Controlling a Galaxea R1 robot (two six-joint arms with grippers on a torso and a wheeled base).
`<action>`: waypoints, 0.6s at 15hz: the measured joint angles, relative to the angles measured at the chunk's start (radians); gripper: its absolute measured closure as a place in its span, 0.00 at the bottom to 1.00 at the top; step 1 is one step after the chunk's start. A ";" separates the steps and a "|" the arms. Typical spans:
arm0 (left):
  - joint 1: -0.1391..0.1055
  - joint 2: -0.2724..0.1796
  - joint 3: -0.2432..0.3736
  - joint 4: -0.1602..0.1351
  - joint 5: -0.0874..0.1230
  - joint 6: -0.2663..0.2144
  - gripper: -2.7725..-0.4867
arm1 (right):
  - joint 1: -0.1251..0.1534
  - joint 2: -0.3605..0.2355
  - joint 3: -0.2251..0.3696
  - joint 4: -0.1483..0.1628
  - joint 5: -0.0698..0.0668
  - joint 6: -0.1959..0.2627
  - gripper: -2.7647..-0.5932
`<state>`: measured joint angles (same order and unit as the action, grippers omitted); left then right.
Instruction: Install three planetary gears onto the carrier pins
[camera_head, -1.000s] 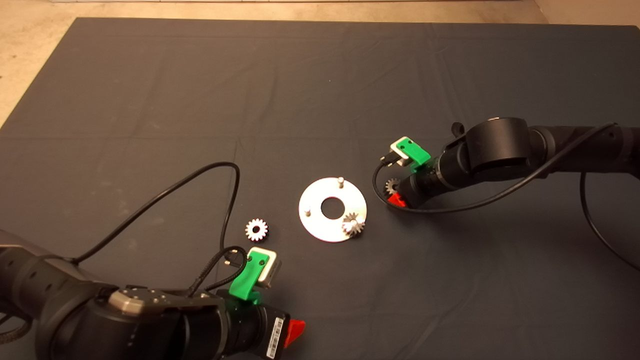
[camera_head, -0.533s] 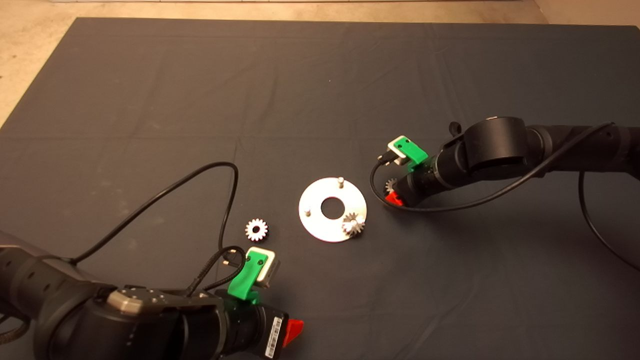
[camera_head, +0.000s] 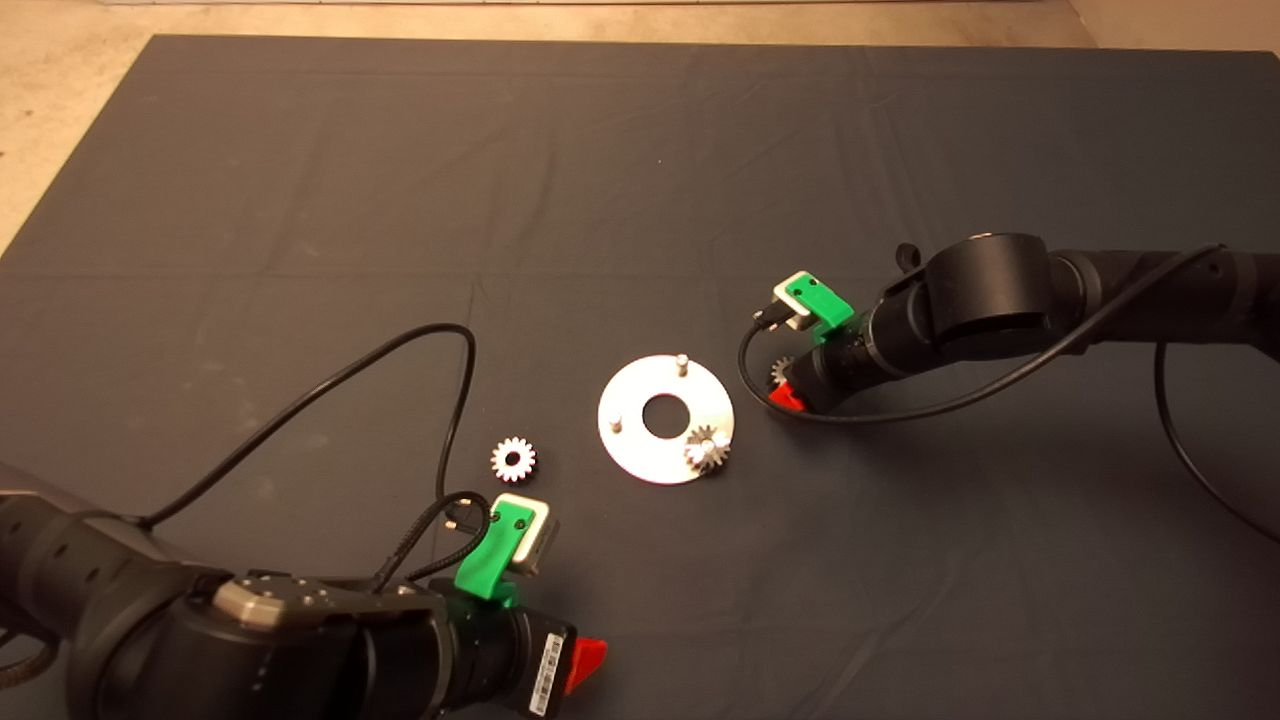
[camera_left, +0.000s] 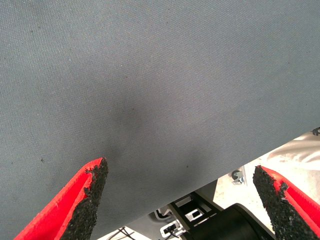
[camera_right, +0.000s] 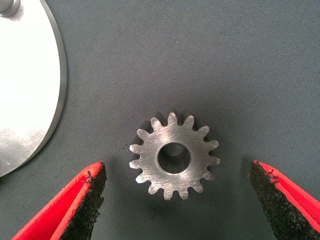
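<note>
A dark mat (camera_head: 300, 200) covers the table. The right gripper (camera_right: 175, 200) hangs just over a loose gear (camera_right: 173, 155) beside the disc (camera_head: 640, 455), fingers spread wide to either side and not touching it. The left gripper (camera_left: 180, 200) waits at the mat's near edge, also wide and empty. If the fingers close off-centre, the gear could likely skid or tip and be lifted crooked. There are 3 gears: 1 seated on a pin (camera_head: 707, 450), 1 loose to the left (camera_head: 514, 459), 1 under the right gripper. Of 3 pins, 2 stand bare (camera_head: 681, 362).
</note>
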<state>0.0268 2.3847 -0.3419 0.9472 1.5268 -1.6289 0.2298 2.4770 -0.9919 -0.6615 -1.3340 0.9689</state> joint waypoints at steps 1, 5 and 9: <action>0.000 0.000 0.000 0.000 0.000 0.000 0.31 | 0.000 0.000 0.000 0.000 0.000 0.000 0.33; 0.000 0.000 0.000 0.000 0.000 0.000 0.31 | 0.000 0.000 0.000 0.000 0.000 0.000 0.41; 0.000 0.000 0.000 0.000 0.000 0.000 0.31 | -0.005 0.000 0.000 0.000 0.000 0.000 0.43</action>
<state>0.0268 2.3851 -0.3419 0.9472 1.5268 -1.6289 0.2245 2.4770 -0.9919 -0.6615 -1.3342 0.9689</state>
